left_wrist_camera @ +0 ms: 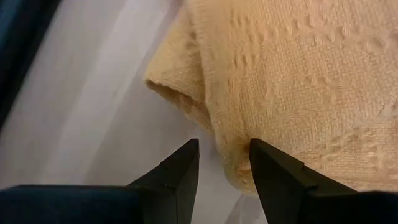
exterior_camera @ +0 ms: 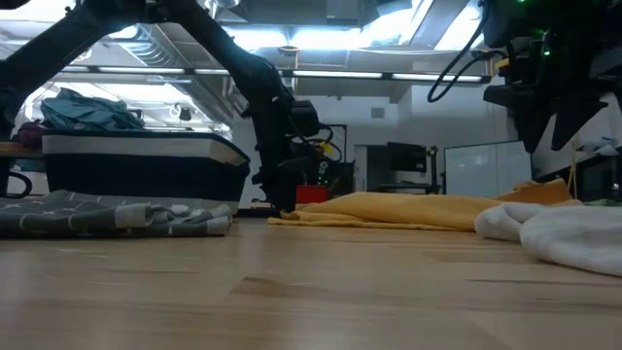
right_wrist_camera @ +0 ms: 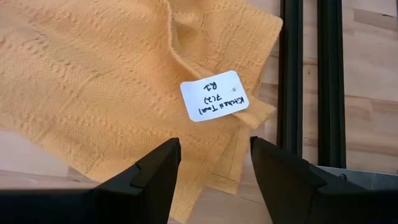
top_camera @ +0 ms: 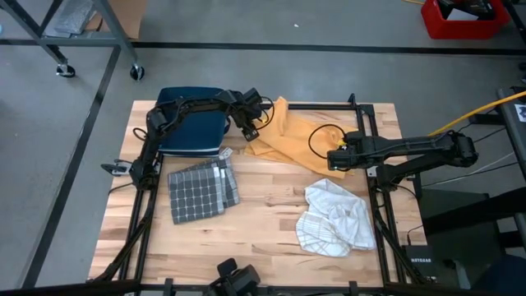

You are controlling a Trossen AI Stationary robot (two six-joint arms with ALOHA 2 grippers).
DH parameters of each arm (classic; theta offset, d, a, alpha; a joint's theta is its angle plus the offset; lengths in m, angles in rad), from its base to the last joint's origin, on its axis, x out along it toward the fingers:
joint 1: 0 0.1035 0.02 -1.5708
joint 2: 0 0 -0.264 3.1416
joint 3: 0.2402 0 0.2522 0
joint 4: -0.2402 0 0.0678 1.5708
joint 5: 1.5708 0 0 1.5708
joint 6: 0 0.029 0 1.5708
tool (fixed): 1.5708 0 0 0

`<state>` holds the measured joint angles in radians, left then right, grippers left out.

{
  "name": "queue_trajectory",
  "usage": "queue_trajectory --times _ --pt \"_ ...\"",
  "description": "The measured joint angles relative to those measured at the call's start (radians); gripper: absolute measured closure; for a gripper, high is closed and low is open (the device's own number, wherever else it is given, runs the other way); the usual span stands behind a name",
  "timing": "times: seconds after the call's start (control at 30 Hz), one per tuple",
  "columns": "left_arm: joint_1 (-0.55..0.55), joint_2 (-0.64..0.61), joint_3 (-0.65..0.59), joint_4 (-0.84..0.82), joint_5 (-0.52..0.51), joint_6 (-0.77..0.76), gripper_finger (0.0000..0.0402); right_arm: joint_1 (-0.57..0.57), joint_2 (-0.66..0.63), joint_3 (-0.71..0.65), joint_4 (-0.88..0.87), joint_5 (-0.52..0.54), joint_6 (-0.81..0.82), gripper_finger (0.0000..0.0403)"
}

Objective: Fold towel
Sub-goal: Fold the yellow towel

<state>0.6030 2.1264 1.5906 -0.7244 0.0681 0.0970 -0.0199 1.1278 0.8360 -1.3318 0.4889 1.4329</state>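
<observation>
Your yellow towel (top_camera: 292, 138): rumpled on the table (top_camera: 263, 238), far side, white tag (right_wrist_camera: 214, 95) showing. Left gripper (left_wrist_camera: 222, 163): fingers parted, straddling the towel's edge nearest the dark bin (top_camera: 191, 122). Right gripper (right_wrist_camera: 213, 162): spread, hovering over the towel's tagged corner.

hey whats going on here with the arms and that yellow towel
Both arms are working on the yellow towel lying rumpled at the far side of the table. The left gripper is open at its edge; the right gripper hovers open above the corner with the white tag. A folded grey checked towel and a crumpled white towel lie nearer.
</observation>
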Motion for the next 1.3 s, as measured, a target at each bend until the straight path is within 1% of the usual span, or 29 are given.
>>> queue_trajectory --times 0.1,0.2,0.3,0.4,0.47,0.63,0.8,1.03,1.2,1.3 --pt "-0.008 0.003 0.000 -0.006 0.011 0.002 0.0270 0.000 0.000 0.000 0.000 0.000 -0.002 0.0198" --pt "-0.015 0.001 0.000 -0.026 0.014 0.009 0.0290 0.000 0.000 0.000 0.000 0.000 -0.002 0.0198" --pt "-0.022 -0.006 0.000 -0.081 0.014 0.044 0.0329 0.000 0.000 0.000 -0.001 0.000 -0.003 0.0198" --pt "-0.027 -0.024 0.000 -0.156 0.018 0.069 0.0378 0.000 0.000 0.000 -0.001 0.001 -0.005 0.0198" --pt "-0.028 -0.040 0.000 -0.187 0.021 0.070 0.0394 0.000 0.000 0.000 -0.001 0.007 -0.011 0.0198" --pt "-0.046 -0.091 0.000 -0.224 0.039 0.088 0.0397 0.000 0.000 0.000 0.002 0.024 -0.024 0.0198" --pt "-0.089 -0.137 0.000 -0.262 0.043 0.094 0.0398 0.000 0.000 0.000 0.003 0.024 -0.024 0.0198" --pt "-0.183 -0.144 0.000 -0.374 0.044 0.099 0.0400 0.000 0.000 0.000 0.003 0.024 -0.025 0.0198" --pt "-0.247 -0.144 -0.003 -0.392 0.042 0.120 0.0400 0.000 0.000 0.000 0.004 0.024 -0.025 0.0198" --pt "-0.280 -0.144 -0.003 -0.384 0.021 0.141 0.0401 0.000 0.000 0.000 0.003 0.024 -0.025 0.0198"
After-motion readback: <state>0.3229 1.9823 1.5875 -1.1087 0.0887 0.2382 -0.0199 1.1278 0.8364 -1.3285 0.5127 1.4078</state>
